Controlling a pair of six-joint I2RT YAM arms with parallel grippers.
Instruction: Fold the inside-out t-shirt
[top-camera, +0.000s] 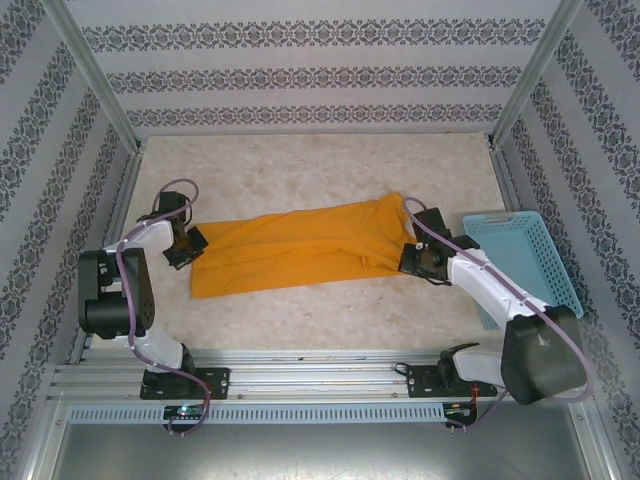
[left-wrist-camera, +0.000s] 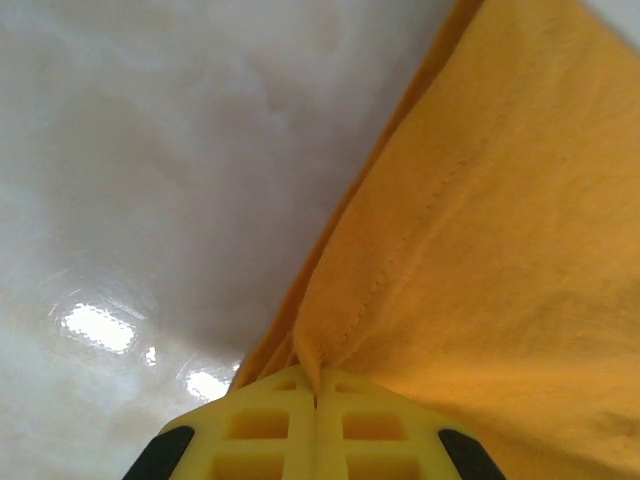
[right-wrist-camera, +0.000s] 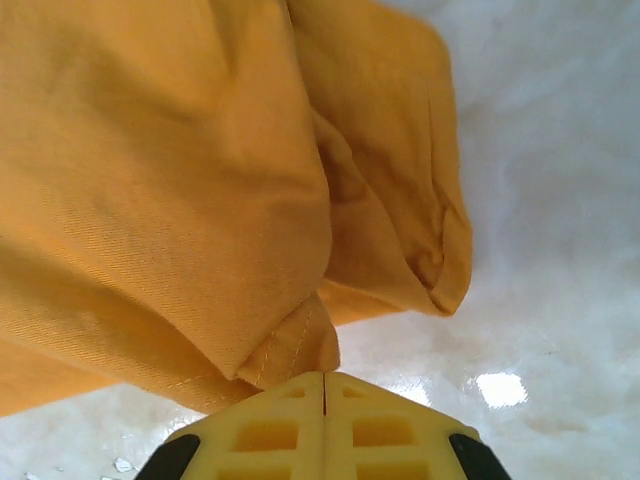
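Left gripper (left-wrist-camera: 318, 385): yellow fingers pressed together, with a seamed edge of cloth pinched at their tips.
Right gripper (right-wrist-camera: 324, 385): fingers closed the same way, clamped on a stitched hem corner.
Inside-out t-shirt (top-camera: 300, 248): long band stretched between the 2 grippers, 1 end at each set of fingertips (mustard-orange, stitching visible). Just past the right fingers a rolled hem opening sags onto the surface.
Blue basket (top-camera: 520, 250): behind the right fingers, on the side away from the shirt, not touching the cloth.
Table (top-camera: 300, 165): pale and glossy, light glints beside both fingertips.
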